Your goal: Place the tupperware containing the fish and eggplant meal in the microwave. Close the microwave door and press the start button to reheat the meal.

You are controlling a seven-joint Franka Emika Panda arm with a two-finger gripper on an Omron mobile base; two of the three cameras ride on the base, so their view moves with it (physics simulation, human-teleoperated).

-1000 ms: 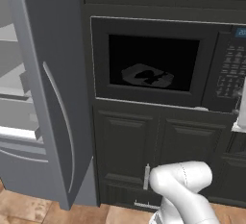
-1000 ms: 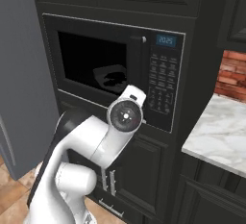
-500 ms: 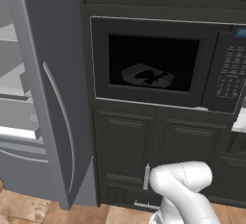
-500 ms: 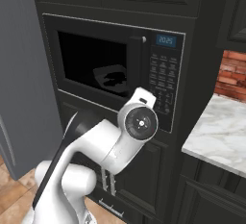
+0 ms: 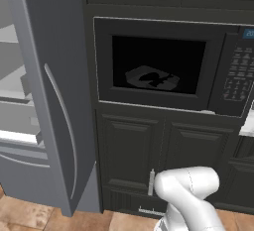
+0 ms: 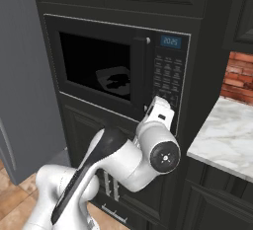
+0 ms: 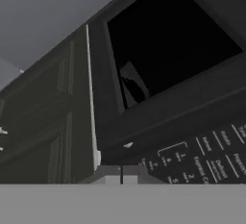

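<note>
Two base views show the tupperware point(image 5: 151, 78) lying flat inside the microwave point(image 5: 173, 66), behind the dark glass of the shut microwave door point(image 6: 96, 71), with the fish and eggplant meal point(image 6: 117, 80) seen as dark lumps on it; the marble bench point(image 6: 225, 137) at the right edge is given by both base views. The container is squarish, so no long axis can be told. The hand point(image 6: 159, 111) is seen at the lower right of the door, below and right of the tupperware, close to the keypad point(image 7: 202, 153); whether its fingers are apart or together cannot be told.
</note>
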